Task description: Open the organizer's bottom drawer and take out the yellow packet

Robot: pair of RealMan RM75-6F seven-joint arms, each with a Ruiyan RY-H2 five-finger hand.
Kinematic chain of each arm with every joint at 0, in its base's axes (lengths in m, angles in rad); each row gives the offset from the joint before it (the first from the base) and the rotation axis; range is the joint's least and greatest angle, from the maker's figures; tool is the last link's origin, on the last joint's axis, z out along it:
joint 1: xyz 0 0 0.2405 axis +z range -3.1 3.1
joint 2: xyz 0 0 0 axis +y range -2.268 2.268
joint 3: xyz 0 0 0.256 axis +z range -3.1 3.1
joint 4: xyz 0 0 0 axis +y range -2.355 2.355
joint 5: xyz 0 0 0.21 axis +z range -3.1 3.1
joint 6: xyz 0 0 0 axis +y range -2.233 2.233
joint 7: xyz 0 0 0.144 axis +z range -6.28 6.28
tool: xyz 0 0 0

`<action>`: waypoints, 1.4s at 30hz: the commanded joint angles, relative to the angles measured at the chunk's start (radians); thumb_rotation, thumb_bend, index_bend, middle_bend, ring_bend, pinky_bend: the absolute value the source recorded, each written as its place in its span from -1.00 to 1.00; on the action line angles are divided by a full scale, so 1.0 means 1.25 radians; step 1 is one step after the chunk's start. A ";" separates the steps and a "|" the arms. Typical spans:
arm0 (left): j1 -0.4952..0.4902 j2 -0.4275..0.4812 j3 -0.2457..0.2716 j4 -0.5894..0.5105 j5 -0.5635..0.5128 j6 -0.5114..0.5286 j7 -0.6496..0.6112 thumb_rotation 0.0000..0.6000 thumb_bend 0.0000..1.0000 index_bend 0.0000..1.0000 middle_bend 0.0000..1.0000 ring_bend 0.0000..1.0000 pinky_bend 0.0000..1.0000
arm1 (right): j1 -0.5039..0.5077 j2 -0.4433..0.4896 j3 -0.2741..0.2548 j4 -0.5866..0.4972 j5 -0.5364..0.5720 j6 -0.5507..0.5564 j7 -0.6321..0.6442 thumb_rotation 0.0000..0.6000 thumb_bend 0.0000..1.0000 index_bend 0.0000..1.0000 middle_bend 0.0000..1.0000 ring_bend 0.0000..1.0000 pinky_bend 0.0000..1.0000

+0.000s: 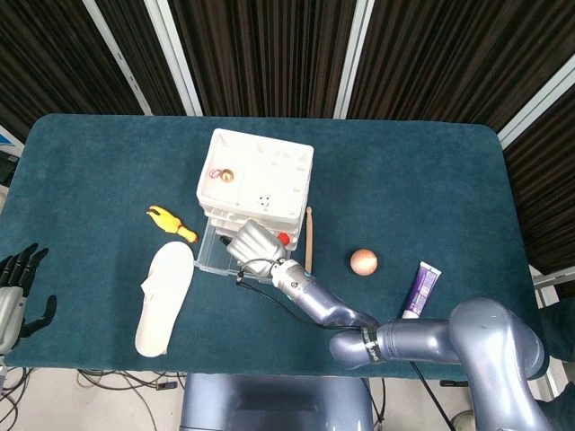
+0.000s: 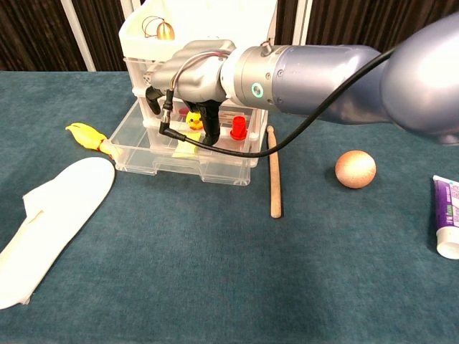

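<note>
White organizer [image 1: 256, 175] mid surface [image 1: 431, 180], bottom drawer [image 2: 143, 147] pulled open toward the robot. Right hand [image 2: 190, 79] reaches into the open drawer, fingers [image 2: 212, 125] curled down over the yellow packet [image 2: 188, 149] lying on the drawer floor; cannot tell if it grips. Left hand [image 1: 16, 287] far left of organizer at surface edge, fingers spread, holding nothing. Wooden stick [image 2: 273, 172] just right of organizer, brown ball [image 2: 355, 168] further right. White insole [image 2: 50, 215] front-left of organizer.

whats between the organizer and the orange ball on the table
A wooden stick lies on the cloth between the organizer and the orange ball; it shows in both views.
</note>
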 commanded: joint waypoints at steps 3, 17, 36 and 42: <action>-0.001 0.001 0.000 -0.002 -0.005 -0.005 0.002 1.00 -0.07 -0.94 -1.00 -1.00 -1.00 | 0.017 0.003 -0.016 0.027 -0.003 -0.040 0.000 1.00 -0.51 -0.45 0.97 1.00 1.00; -0.002 0.003 -0.003 -0.009 -0.021 -0.013 0.012 1.00 -0.07 -0.94 -1.00 -1.00 -1.00 | 0.039 -0.019 -0.045 0.099 -0.030 -0.084 0.018 1.00 -0.41 -0.31 0.97 1.00 1.00; -0.001 0.004 -0.003 -0.012 -0.023 -0.013 0.010 1.00 -0.07 -0.94 -1.00 -1.00 -1.00 | 0.055 -0.030 -0.057 0.110 -0.031 -0.089 0.020 1.00 -0.29 -0.24 0.99 1.00 1.00; -0.001 0.004 -0.003 -0.012 -0.024 -0.013 0.009 1.00 -0.07 -0.94 -1.00 -1.00 -1.00 | 0.058 -0.030 -0.062 0.109 -0.024 -0.092 0.016 1.00 -0.29 -0.24 1.00 1.00 1.00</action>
